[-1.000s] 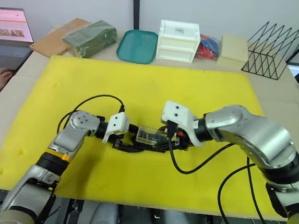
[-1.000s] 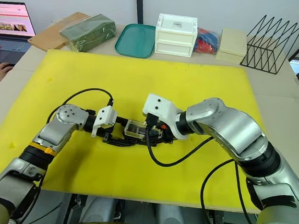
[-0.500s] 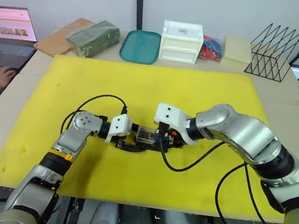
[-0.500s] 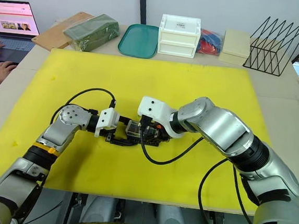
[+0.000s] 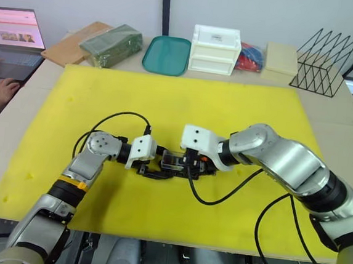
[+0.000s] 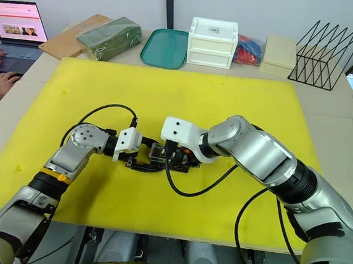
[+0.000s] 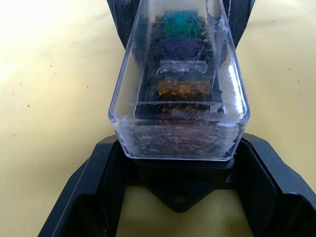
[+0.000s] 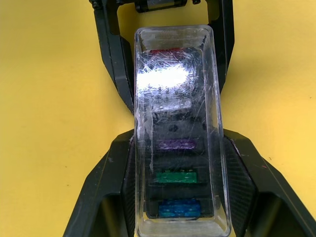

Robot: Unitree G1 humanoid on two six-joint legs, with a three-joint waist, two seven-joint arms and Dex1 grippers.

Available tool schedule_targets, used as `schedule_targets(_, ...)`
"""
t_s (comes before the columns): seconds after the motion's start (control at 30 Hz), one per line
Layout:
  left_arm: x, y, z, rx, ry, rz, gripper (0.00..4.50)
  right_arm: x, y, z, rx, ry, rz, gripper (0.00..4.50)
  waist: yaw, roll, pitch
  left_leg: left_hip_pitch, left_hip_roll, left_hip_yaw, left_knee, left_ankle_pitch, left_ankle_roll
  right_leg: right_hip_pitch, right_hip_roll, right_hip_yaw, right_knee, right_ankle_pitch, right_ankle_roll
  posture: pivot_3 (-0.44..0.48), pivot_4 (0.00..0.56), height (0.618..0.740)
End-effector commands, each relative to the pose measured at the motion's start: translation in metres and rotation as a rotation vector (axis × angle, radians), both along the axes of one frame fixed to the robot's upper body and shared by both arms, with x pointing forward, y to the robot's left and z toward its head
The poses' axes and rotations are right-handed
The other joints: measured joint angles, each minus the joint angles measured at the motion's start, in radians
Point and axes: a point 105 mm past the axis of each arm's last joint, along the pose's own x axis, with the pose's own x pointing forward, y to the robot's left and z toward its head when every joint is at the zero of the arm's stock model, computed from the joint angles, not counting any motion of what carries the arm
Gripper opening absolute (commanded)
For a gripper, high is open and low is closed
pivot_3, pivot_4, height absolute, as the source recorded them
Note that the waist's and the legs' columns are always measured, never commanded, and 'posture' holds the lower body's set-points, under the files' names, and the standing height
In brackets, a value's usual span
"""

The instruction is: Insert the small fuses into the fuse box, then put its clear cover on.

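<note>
In the left eye view, the fuse box [image 5: 172, 164] lay on the yellow mat [image 5: 185, 102] near the middle of the worktop [image 5: 342, 115], with the left end effector [image 5: 150, 165] at one end and the right end effector [image 5: 190, 168] at the other. From above, the clear cover [image 5: 174, 160] read as a small transparent box, and both pairs of dark fingers could be made out.

The left wrist view gave a closer look: the left end effector's fingers [image 7: 94, 182] stood wide to either side of the cover's near end, clamping the black base just below it. The small fuses [image 7: 183, 88] showed through the scratched plastic, already seated, orange, purple and teal in line.

In the right wrist view, the right end effector's fingers [image 8: 106, 177] likewise flanked the cover [image 8: 177, 128] at its sides, spread to its width; whether they pressed it I could not tell. Red, purple, green and blue fuses [image 8: 177, 177] were visible below.

The cover looked light, stiff, smooth and likely slippery, so its long side walls seemed the best hold, with modest squeeze to avoid cracking or skewing it.
</note>
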Motion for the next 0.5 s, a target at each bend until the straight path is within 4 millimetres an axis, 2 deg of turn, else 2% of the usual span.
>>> schedule_targets(0.03,0.006,0.003,-0.005,0.025,0.003,0.048,2.76,-0.003,-0.005,-0.005,-0.030,0.012,-0.001,2.61,0.001,0.000,0.000,0.000,0.000,0.000,0.000,0.000,0.000,0.000,0.000,0.000,0.000,0.000,0.000,0.000,0.150,0.740)
schedule_targets(0.17,0.005,0.003,-0.005,0.024,0.005,0.048,2.76,-0.001,-0.002,0.001,-0.010,0.005,-0.002,3.88,0.000,0.000,0.000,0.000,0.000,0.000,0.000,0.000,0.000,0.001,0.000,0.000,0.000,0.000,0.000,0.000,0.150,0.740)
schedule_targets(0.43,0.005,0.002,-0.004,0.022,0.006,0.048,2.76,0.001,-0.001,0.012,0.022,-0.012,0.007,3.88,0.001,0.000,0.000,0.000,0.000,0.000,0.000,0.000,0.000,0.001,0.000,0.000,0.000,0.000,0.000,0.000,0.150,0.740)
schedule_targets(0.5,0.005,0.002,-0.003,0.022,0.006,0.048,2.76,-0.001,-0.002,0.022,0.045,-0.022,0.024,3.88,0.001,0.000,0.000,0.000,0.000,0.000,0.000,0.000,0.000,0.001,0.000,0.000,0.000,0.000,0.000,0.000,0.150,0.740)
